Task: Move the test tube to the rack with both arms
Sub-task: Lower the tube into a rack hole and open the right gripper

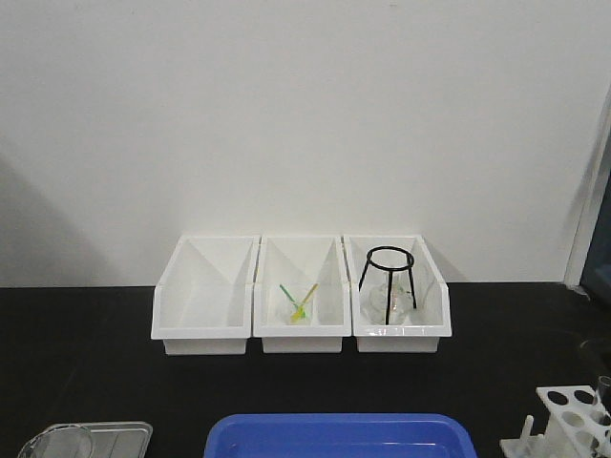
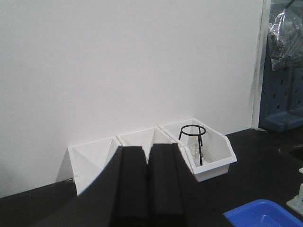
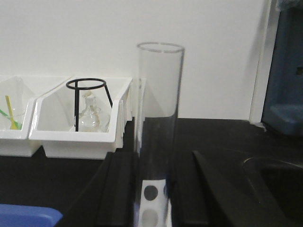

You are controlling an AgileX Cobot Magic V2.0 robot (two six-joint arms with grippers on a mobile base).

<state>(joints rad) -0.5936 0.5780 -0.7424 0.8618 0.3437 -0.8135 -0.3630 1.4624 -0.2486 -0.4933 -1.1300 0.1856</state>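
Insertion step, by the look of it

Seeing test tube (image 3: 158, 109) upright between narrow-set fingers of right end effector (image 3: 154, 163), foot at rack (image 1: 573, 410) holes; cannot tell whether truly clamped. With left end effector (image 2: 147, 151) pinched shut, empty. Calls next for centring over one hole, lowering straight

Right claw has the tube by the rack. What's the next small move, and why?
Probably ease the right claw straight down. It holds the test tube upright, and the rack holes show directly beneath it; whether the tip is in a hole I can't tell. The left claw is shut, empty.
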